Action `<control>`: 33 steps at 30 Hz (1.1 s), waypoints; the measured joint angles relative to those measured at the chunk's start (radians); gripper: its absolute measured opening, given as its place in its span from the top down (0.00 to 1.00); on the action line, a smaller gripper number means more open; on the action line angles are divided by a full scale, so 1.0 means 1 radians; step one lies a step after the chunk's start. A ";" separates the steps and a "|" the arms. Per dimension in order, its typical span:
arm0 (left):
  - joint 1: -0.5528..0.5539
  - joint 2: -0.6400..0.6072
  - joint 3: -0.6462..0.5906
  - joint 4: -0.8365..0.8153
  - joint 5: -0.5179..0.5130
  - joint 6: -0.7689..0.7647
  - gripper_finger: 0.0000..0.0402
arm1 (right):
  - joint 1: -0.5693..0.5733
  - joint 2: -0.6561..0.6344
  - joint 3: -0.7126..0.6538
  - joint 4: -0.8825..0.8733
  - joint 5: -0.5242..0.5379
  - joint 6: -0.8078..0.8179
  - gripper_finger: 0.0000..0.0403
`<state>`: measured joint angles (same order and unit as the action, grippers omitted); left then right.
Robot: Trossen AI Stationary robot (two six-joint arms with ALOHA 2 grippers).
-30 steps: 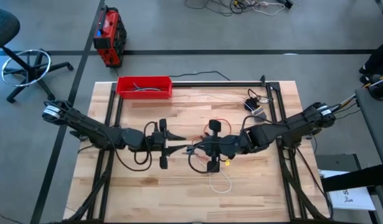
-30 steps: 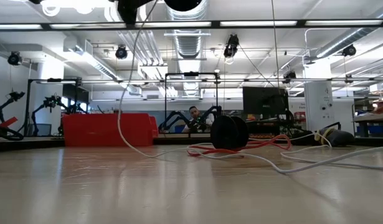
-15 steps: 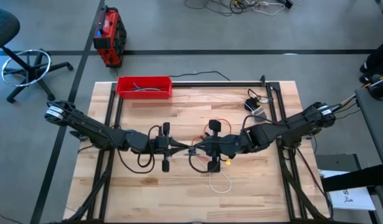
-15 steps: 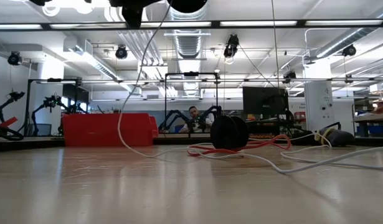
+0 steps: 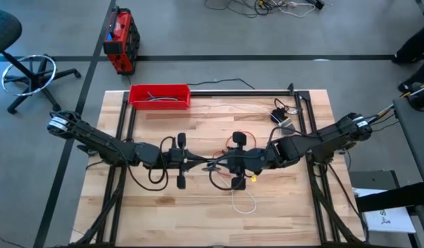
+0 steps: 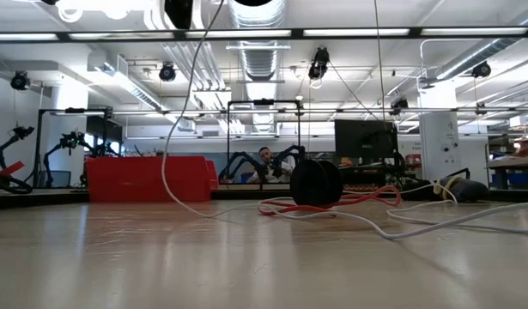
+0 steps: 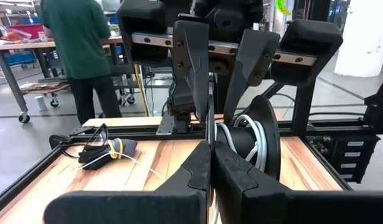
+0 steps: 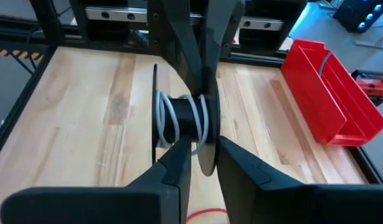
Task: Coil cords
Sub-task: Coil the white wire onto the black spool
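Observation:
The white cord is partly wound on a small black spool [image 8: 179, 121], which sits lifted at the table's middle between the fingers of my right gripper [image 5: 220, 164]. My left gripper [image 5: 202, 164] meets it head-on from the left, shut on a strand of white cord beside the spool. A slack strand [image 6: 171, 129] hangs from the grippers to the table, and a loose loop [image 5: 245, 202] lies nearer the front edge. The red cord [image 6: 332, 206] lies loosely piled on the wood beside its black disc [image 6: 315, 182], just beyond the grippers. My left gripper pinches a single thin strand of the white cord [image 7: 211, 127] between its two fingers, right beside the spool. The fingers come level from the table's left. My right gripper holds the black spool by its disc [image 8: 207, 152], which stands between the two fingers [image 8: 179, 163]. The fingers come level from the table's right. The spool is clear of the table, with several white turns [image 7: 240, 132] around its core.
A red tray [image 5: 160, 95] with dark cables stands at the far left. A bundle of dark cables [image 5: 280, 116] lies at the far right. Black frame rails [image 5: 239, 91] border the table. A person [image 7: 76, 43] stands beyond the table.
My left gripper has nudged a little toward the right gripper and back. The hanging strand of white cord has swayed slightly. The spool and the red cord stay where they were.

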<state>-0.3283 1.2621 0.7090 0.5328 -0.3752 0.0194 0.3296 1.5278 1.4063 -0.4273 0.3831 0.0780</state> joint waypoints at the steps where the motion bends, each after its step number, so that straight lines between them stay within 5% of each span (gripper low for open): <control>1: 0.000 0.000 0.000 0.004 0.000 -0.001 1.00 | -0.001 0.000 0.000 0.000 -0.001 0.001 0.84; 13: -0.001 0.000 0.000 0.016 0.034 0.016 1.00 | -0.011 0.006 0.002 0.031 -0.065 -0.016 0.99; 33: -0.008 -0.001 0.000 -0.001 0.048 0.051 1.00 | -0.011 -0.017 0.021 0.012 -0.083 -0.005 0.86</control>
<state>-0.3366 1.2613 0.7086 0.5318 -0.3267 0.0701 0.3183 1.5112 1.4277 -0.4150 0.2997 0.0731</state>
